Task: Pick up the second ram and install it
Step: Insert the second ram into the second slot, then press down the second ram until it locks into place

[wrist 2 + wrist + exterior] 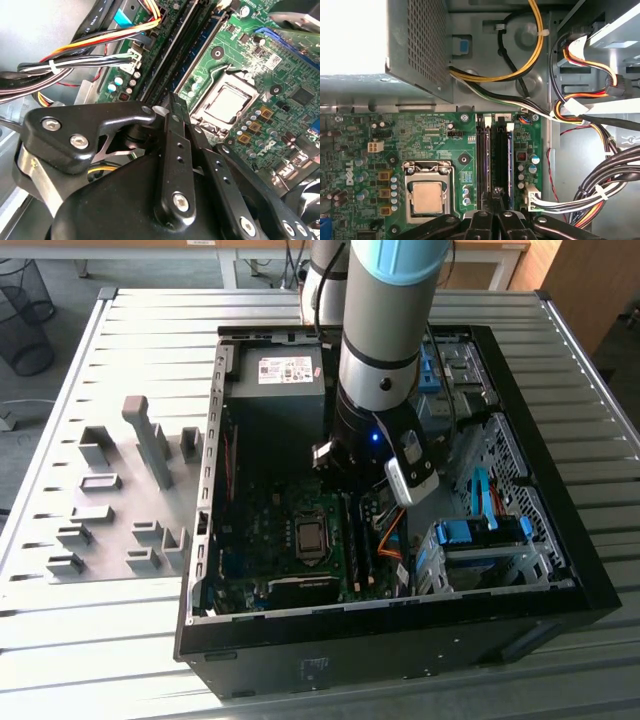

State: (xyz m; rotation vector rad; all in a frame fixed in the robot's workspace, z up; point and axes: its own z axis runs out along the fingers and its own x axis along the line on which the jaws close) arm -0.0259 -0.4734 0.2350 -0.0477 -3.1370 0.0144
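Black two-finger gripper point(496, 192) sits closed on the thin blue-edged ram stick point(510, 160), lower centre, over the green motherboard point(420, 145) slots. Stick judged light, stiff, fragile; hold its long edges.

The exterior view looks down from high up and a little way off at the open black computer case point(560, 590) lying on the grey slatted tabletop point(100, 640). Both wrist views sit very near, inside the case. The first wrist view looks straight down; the second looks at a slant. Both show the green circuit board point(420, 135) point(250, 60) and the square silver chip point(427, 197) point(227, 105).
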